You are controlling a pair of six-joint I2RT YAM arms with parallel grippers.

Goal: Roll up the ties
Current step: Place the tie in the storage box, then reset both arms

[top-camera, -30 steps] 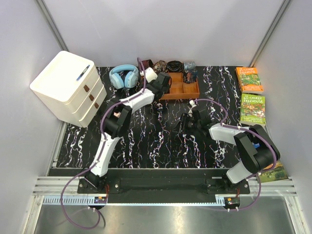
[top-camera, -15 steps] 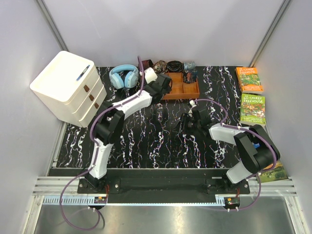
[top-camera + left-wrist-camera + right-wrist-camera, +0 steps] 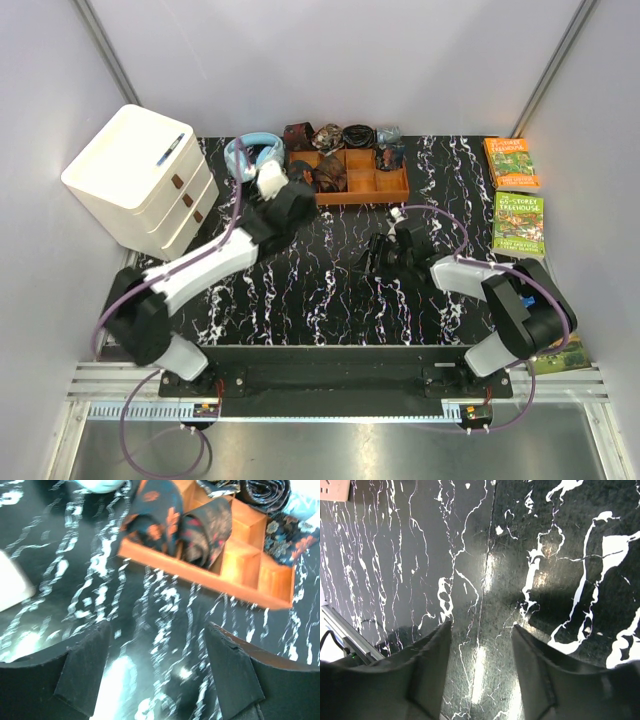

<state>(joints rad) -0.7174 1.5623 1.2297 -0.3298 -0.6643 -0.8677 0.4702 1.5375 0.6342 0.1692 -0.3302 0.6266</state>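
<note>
Black stone veined with white is seen as the table [image 3: 300,290] from above. An orange-brown wooden tray [image 3: 392,187] is set at its far side, and two ties [image 3: 322,176] are bunched in its left compartments, while more rolled fabric [image 3: 328,135] is lined up just behind it. The left gripper [image 3: 296,190] is held near the tray's left end; the right gripper [image 3: 376,256] is held low over bare table, well apart from the tray. Pale blue headphones [image 3: 250,152] and a white drawer unit [image 3: 140,180] are placed to the left, books [image 3: 518,222] to the right.

From the left wrist, the left gripper [image 3: 157,675] is shown with its jaws spread and nothing between them. The tray [image 3: 240,575] lies ahead, with the ties [image 3: 156,515] slumped in its compartments.

From the right wrist, the right gripper [image 3: 481,670] is shown with jaws parted over the table [image 3: 470,555], nothing held.
</note>
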